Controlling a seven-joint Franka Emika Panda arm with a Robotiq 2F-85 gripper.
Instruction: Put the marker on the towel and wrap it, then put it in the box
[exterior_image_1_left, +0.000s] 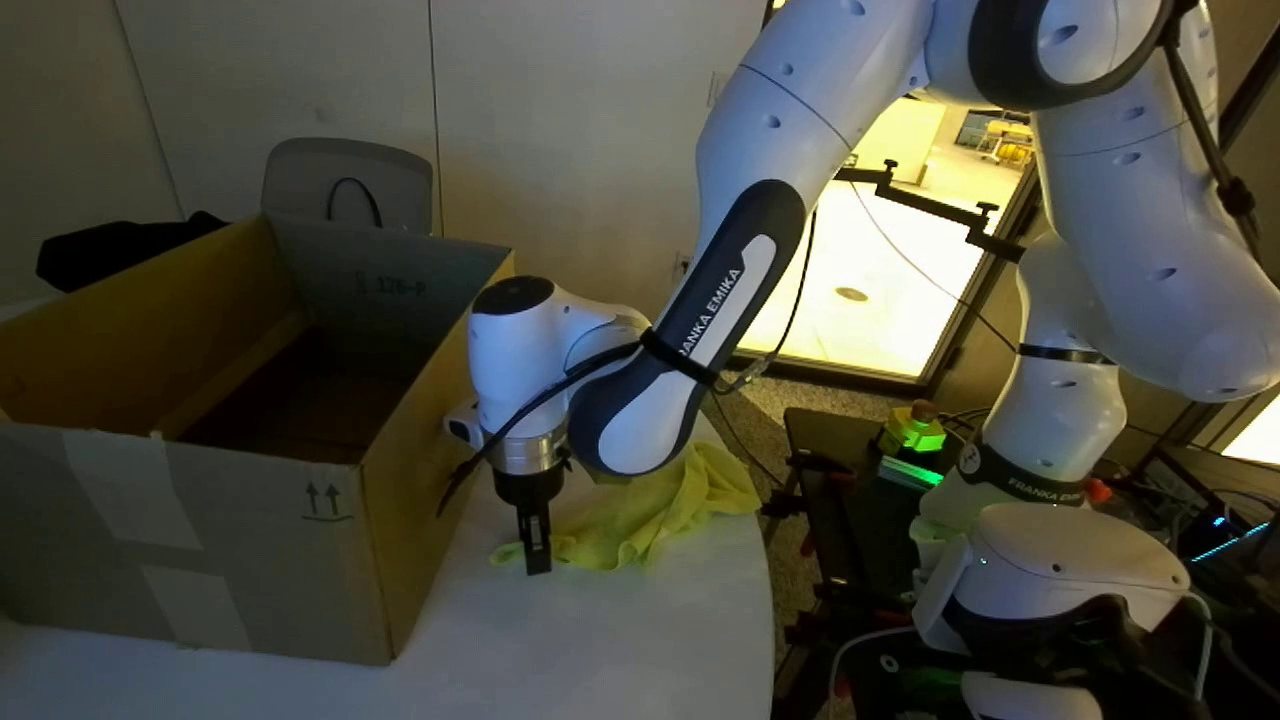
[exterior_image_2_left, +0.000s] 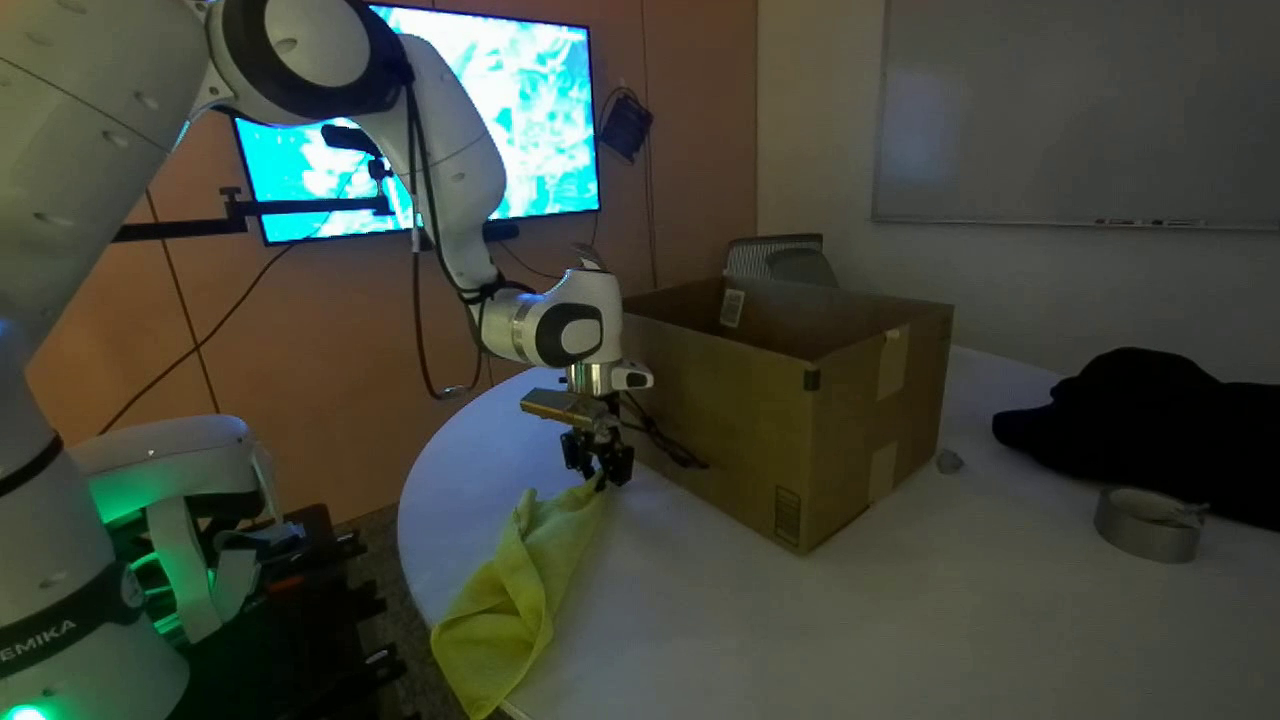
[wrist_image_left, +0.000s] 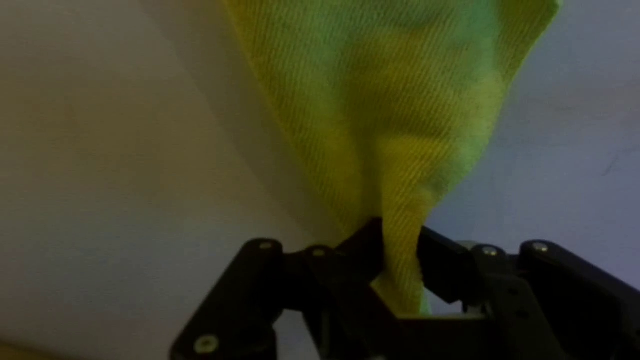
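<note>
Jaws pinch towel (wrist_image_left: 400, 120) by one end; marker unseen. If inside folds, one-sided lift could spill it short of box (exterior_image_2_left: 740, 420).

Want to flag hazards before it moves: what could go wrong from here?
1. Slip: the gripper pinches only a narrow end of the towel, so the cloth might pull free or fall open when lifted.
2. Lost marker: it shows in no view; if it's inside the towel, it could slide out.
3. Collision: the box stands close beside the gripper, so a sideways move without enough lift may hit its wall.
</note>
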